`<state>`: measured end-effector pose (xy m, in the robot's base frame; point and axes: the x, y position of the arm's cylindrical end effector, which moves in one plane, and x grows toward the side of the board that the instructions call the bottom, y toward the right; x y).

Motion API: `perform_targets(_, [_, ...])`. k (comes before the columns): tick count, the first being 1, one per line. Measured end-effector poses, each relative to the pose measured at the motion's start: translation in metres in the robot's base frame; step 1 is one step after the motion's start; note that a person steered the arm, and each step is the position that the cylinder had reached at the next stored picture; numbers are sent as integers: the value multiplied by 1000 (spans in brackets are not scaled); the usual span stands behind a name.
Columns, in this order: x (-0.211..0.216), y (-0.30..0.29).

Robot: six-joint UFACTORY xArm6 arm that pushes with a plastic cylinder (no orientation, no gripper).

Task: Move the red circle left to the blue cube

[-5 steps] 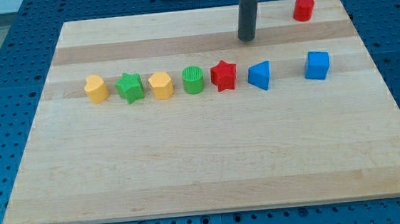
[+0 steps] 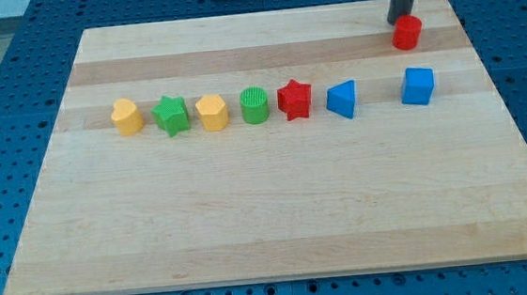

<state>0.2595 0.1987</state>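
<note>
The red circle (image 2: 407, 32) is a small red cylinder near the board's top right. My tip (image 2: 400, 19) stands right behind it, touching or nearly touching its upper-left side. The blue cube (image 2: 418, 86) sits below the red circle, a short gap apart. The rod rises out of the view's top.
A row runs left of the blue cube: blue triangle (image 2: 342, 99), red star (image 2: 294, 100), green cylinder (image 2: 255, 106), yellow block (image 2: 212, 113), green star (image 2: 171, 115), yellow block (image 2: 127, 117). The wooden board's right edge (image 2: 483, 64) is close to the red circle.
My tip has moved from the board's top middle to the right, behind the red circle. The red circle has slid down, toward the blue cube.
</note>
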Motion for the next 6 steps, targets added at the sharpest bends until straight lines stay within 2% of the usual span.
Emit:
perform_targets(1, [-13, 11])
perform_targets(2, [-21, 51])
perform_targets(3, [1, 38])
perform_targets(4, [33, -6])
perform_targets(5, [42, -26])
perform_targets(6, [36, -21])
